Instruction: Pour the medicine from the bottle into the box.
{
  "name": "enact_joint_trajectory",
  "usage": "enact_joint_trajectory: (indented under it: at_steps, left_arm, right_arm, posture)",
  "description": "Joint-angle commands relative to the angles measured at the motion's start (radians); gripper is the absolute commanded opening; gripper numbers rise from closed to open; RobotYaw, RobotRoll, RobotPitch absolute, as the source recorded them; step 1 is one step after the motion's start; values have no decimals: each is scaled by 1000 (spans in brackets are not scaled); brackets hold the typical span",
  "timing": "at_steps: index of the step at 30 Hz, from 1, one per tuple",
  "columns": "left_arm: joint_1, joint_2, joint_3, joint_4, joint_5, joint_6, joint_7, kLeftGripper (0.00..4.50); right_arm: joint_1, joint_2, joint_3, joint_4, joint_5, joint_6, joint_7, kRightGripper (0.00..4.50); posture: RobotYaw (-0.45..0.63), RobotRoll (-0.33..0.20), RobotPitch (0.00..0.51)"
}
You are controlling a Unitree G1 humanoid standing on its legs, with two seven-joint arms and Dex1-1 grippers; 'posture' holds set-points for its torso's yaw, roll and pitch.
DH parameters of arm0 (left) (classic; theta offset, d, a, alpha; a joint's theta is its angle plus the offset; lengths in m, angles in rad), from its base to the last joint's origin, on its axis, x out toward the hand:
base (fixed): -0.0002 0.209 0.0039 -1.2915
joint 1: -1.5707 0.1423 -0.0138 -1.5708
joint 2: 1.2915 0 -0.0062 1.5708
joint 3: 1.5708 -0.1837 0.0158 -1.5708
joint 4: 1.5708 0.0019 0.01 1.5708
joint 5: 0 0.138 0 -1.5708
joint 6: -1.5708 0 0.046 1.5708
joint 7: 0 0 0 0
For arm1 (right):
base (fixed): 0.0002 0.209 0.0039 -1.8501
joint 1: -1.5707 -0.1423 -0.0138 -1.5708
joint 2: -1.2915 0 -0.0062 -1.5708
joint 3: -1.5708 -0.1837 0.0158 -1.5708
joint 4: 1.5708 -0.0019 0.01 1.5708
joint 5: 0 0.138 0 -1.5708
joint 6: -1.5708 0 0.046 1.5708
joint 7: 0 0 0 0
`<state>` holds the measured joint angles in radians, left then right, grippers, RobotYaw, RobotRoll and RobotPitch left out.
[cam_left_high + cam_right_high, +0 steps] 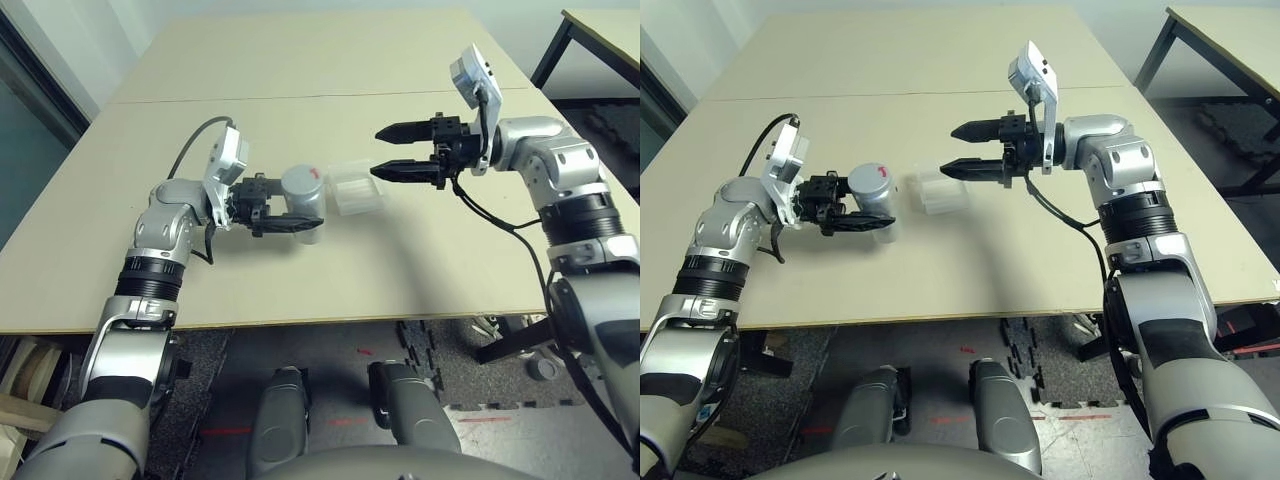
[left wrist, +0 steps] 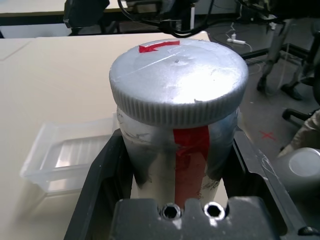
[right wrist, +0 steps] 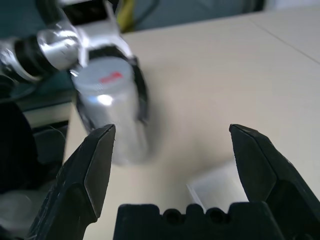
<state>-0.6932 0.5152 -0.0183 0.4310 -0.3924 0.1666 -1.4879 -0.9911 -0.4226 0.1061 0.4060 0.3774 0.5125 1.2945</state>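
Tabletop [image 1: 300,290] open toward near edge; box [image 1: 355,187] just beside bottle [image 1: 305,200].

Cannot see base of bottle [image 2: 155,165] behind left gripper [image 2: 177,131] in left wrist view. Cannot make out sharp detail on blurred bottle in right wrist view. Cannot trace full outline of box [image 3: 217,187] there, partly covered by right gripper [image 3: 171,127]. Cannot follow table [image 3: 200,90] past that view's edge.
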Motion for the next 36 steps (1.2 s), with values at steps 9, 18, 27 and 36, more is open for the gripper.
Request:
enact_joint_trajectory:
  at_steps: [9,18,27,36]
  left_arm:
    - [-16,-7,2,32,2,-28,15,2659]
    - [-21,-12,0,26,0,-22,20,2659]
    - [-19,-10,2,8,-7,-8,21,2659]
    - [-11,-6,6,-5,-11,1,25,2659]
  right_arm:
    - [-31,130,64,-176,39,153,-76,4500]
    - [-48,187,104,-127,-8,80,-102,4500]
    - [-51,225,130,-37,-63,-3,-120,4500]
    - [-70,236,113,70,-100,-61,-133,4500]
  posture:
    - [-67,0,96]
    - [-58,0,99]
    - [-52,0,104]
    - [-45,0,106]
